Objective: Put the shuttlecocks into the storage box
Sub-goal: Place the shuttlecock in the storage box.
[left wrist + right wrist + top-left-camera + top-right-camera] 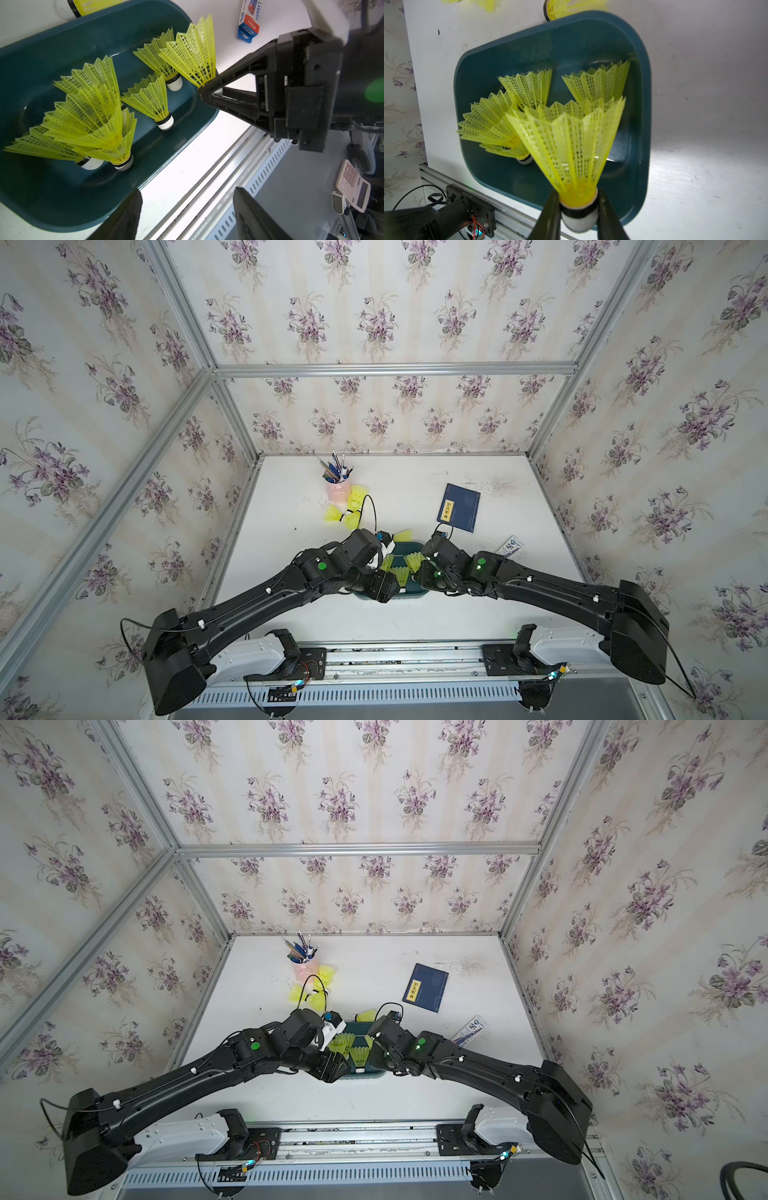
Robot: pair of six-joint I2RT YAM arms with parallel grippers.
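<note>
The dark teal storage box [640, 99] lies at the table's front middle between my two wrists, its near rim [413, 594] showing in a top view. Several yellow-green shuttlecocks [149, 99] lie inside it. My right gripper [578, 214] is shut on the white tip and black band of one shuttlecock [571, 145], held skirt-forward over the box's right end. My left gripper [187, 209] is open and holds nothing, over the box's near edge and the table front. Another shuttlecock [403, 536] lies just behind the box. Several more [347, 510] lie by the pen cup.
A pink pen cup [337, 489] stands at the back left. A navy book [458, 508] lies at the back right, and a small blue, white and red carton [512, 547] lies right of the box. A metal rail [395, 659] runs along the table's front.
</note>
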